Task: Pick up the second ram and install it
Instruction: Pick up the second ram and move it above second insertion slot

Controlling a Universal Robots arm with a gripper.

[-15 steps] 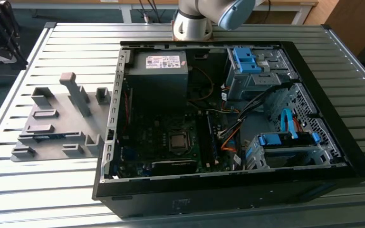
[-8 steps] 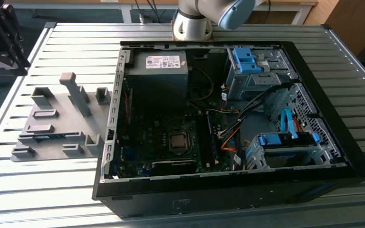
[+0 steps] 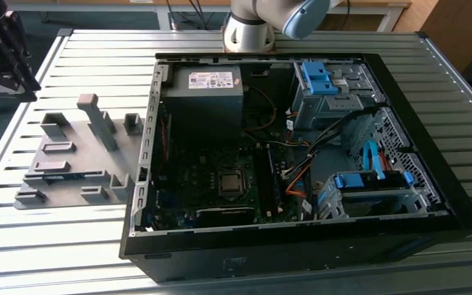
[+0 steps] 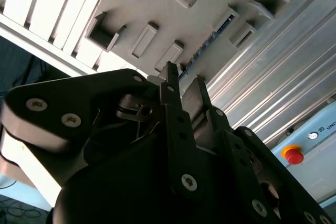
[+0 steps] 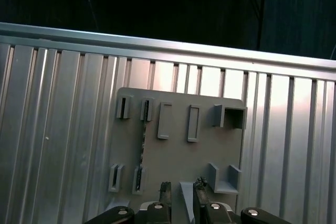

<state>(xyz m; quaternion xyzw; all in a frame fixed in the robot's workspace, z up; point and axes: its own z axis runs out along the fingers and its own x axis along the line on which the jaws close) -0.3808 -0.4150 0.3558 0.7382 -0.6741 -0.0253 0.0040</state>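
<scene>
The second ram (image 5: 142, 148) stands on edge in the grey fixture plate (image 5: 210, 145), held between two slotted blocks; it is a thin strip with a blue-green board. It also runs as a thin line (image 4: 210, 43) across the plate in the second wrist view, and as a bluish strip (image 3: 56, 177) near the plate's front in the exterior view. My gripper (image 5: 182, 187) hangs well above the plate, beside the stick and apart from it. It is open, with nothing between its fingers (image 4: 169, 77).
The open computer case (image 3: 302, 233) lies to the exterior view's right of the fixture plate (image 3: 96, 160), with the power supply (image 3: 207, 83), motherboard (image 3: 219, 184) and blue drive bays (image 3: 367, 181) inside. Grey posts (image 3: 96, 120) rise from the plate. Everything rests on a ribbed metal table (image 3: 39, 246).
</scene>
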